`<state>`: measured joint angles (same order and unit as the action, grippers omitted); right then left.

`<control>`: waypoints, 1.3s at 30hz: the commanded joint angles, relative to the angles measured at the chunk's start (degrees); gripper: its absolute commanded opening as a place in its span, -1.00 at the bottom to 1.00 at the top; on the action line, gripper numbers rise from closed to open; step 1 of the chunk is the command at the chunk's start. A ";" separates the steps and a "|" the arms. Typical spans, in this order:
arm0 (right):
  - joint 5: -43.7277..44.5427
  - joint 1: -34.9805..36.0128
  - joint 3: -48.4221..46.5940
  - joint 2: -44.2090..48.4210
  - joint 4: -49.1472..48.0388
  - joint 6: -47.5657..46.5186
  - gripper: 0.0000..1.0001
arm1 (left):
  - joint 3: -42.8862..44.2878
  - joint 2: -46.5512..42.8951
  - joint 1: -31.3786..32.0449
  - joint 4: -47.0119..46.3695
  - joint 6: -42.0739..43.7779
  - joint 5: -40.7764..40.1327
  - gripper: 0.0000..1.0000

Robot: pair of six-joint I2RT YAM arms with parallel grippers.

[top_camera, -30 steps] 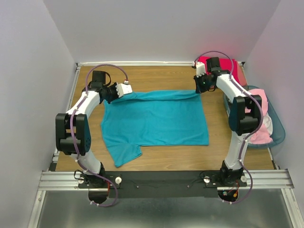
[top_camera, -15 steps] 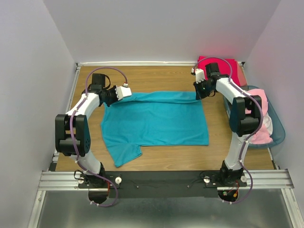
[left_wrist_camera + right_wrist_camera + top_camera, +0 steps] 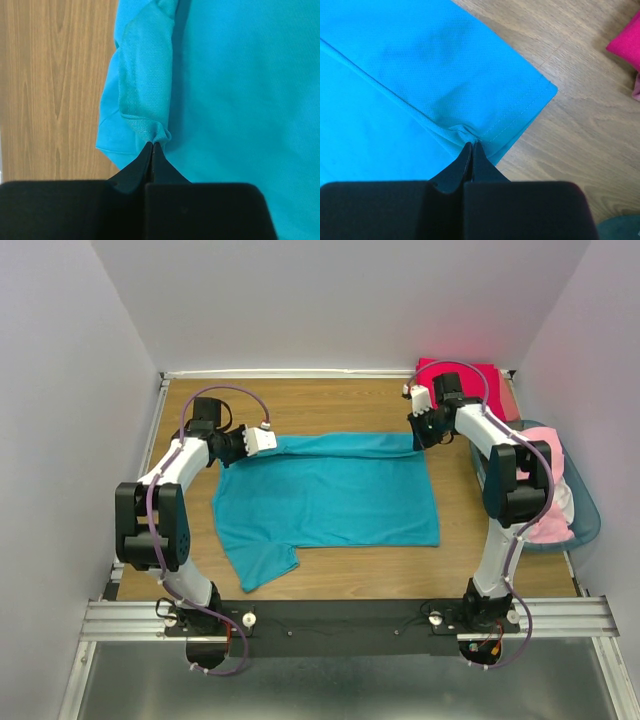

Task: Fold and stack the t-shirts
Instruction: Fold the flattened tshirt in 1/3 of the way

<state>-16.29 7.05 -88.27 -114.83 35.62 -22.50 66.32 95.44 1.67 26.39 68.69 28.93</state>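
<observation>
The left end effector (image 3: 272, 442) and the right end effector (image 3: 418, 442) each pinch a far corner of the teal t-shirt (image 3: 330, 495) spread on the worktop (image 3: 330, 405)

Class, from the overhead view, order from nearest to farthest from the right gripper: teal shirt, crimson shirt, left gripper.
1. The teal shirt, pinched in the right gripper.
2. The crimson shirt, far right corner.
3. The left gripper, across the table.

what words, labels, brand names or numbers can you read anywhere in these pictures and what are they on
None can be read in any view.
The teal t-shirt is plain cloth, with no print or tag showing.
The crimson-pink t-shirt and the basket show no marking either.
</observation>
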 commanded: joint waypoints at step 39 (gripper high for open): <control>-2.34 -0.81 -5.51 -1.54 5.08 3.61 -0.12 | 25.35 25.33 3.33 18.78 -15.70 15.45 -0.17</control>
<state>-18.98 6.63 -92.42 -115.57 39.20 -19.07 92.42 120.73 3.81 42.19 53.58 41.04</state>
